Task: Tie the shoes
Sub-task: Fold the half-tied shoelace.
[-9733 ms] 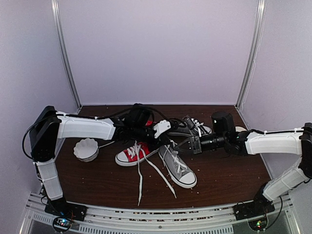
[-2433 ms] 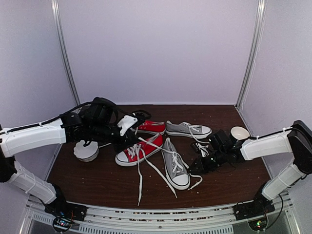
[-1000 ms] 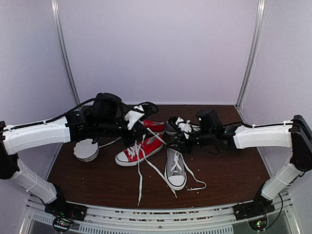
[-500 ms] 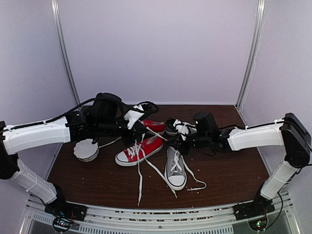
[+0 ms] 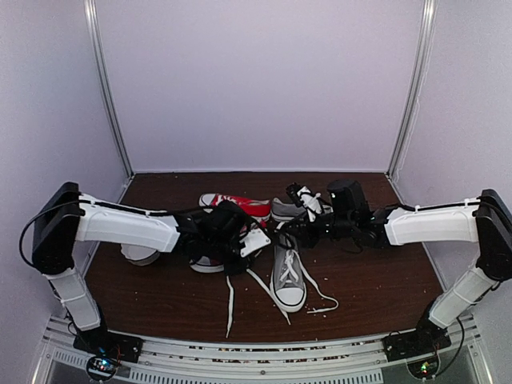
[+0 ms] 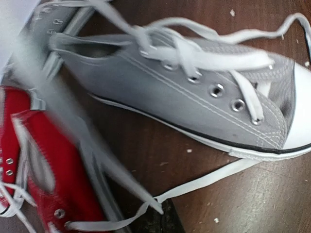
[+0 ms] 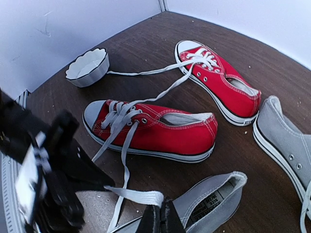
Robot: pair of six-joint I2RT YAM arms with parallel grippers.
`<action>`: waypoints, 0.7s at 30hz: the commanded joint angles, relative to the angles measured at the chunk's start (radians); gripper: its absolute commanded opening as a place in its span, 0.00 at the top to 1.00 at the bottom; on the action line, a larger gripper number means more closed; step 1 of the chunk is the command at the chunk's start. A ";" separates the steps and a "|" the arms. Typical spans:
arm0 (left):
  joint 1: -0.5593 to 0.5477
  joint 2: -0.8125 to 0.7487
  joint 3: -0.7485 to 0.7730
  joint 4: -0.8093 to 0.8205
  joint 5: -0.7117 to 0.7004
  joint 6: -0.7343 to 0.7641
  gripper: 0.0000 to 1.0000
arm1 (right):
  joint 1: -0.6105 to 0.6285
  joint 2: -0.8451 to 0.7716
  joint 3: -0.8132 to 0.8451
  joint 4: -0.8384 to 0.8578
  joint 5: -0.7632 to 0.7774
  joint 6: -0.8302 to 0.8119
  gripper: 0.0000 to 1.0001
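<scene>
Shoes (image 5: 289, 280) lie on the desk (image 5: 384, 280) between the arms, one toe-first toward the bases, its mate behind, red shoes (image 7: 155, 128) alongside. Left tool (image 6: 156, 219) is pinched shut on a lace (image 6: 204, 180); right tool (image 7: 160, 216) is closed on the same lace (image 7: 138, 195).

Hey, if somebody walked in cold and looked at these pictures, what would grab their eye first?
The two bright red sneakers in the middle of the dark wooden table, lying among grey sneakers with loose white laces trailing toward the near edge. Next, the two white arms, left and right, reaching in from either side and meeting over the shoes. A small white fluted bowl sits left of the shoes.
</scene>
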 commanded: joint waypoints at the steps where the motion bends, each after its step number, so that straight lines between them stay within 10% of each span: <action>1: -0.023 0.091 0.079 0.089 0.041 0.061 1.00 | -0.017 -0.034 -0.029 -0.008 0.000 0.158 1.00; 5: -0.025 0.127 0.082 0.158 0.122 0.088 1.00 | -0.017 -0.042 -0.037 0.001 0.000 0.220 1.00; 9: -0.025 0.091 0.029 0.261 0.101 0.052 0.54 | -0.019 -0.030 -0.026 -0.012 0.008 0.278 1.00; 12: -0.025 0.035 -0.032 0.353 0.063 0.012 0.38 | -0.019 -0.022 -0.019 -0.020 0.014 0.316 1.00; 21: -0.072 0.081 0.048 0.457 -0.053 -0.062 0.47 | -0.020 -0.011 -0.024 0.035 0.047 0.469 1.00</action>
